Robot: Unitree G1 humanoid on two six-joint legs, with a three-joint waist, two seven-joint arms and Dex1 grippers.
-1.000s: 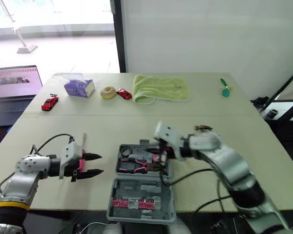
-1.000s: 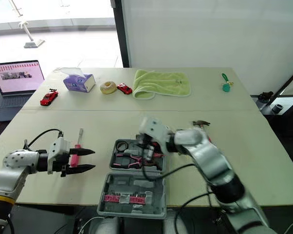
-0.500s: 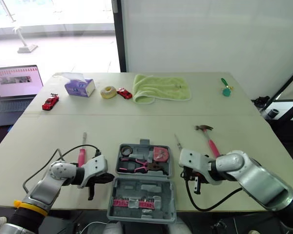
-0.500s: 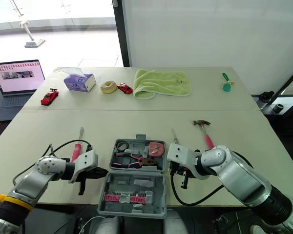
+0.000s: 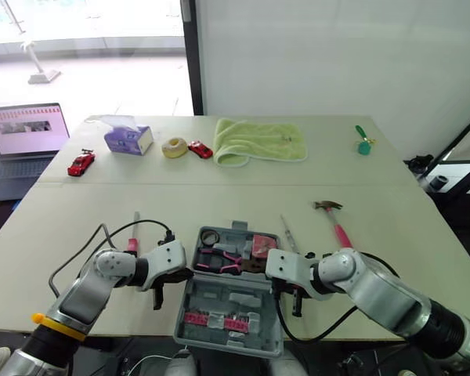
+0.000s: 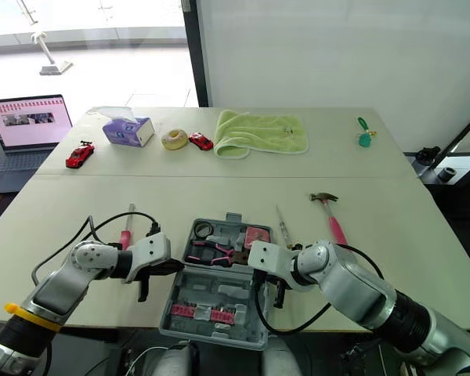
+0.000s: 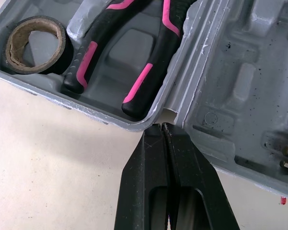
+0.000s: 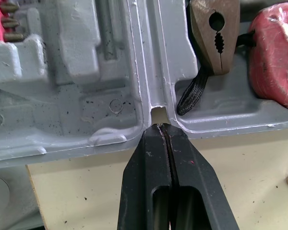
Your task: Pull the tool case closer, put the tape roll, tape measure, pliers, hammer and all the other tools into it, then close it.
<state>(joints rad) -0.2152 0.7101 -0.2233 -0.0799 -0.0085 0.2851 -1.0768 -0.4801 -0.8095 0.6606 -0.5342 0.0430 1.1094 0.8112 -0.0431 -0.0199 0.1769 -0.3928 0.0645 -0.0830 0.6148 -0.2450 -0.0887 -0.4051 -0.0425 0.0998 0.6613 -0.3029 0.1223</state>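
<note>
We found the grey moulded-plastic tool case point(image 5: 229, 301) lying open at the table's point(image 5: 219, 196) near edge. The left gripper point(image 7: 162, 125) and right gripper point(image 8: 159, 126) had their black fingers pressed together, tips at its hinge notches. Inside lay a cardboard-cored black tape roll point(image 7: 34, 50) and pink-striped pliers point(image 7: 149, 72); the pink-handled hammer point(image 5: 335, 221) lay on the table to the case's right.

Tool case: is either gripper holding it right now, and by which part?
Neither holds it. The left gripper and the right gripper are both shut on nothing, their tips set at the two ends of the hinge of the tool case.
</note>
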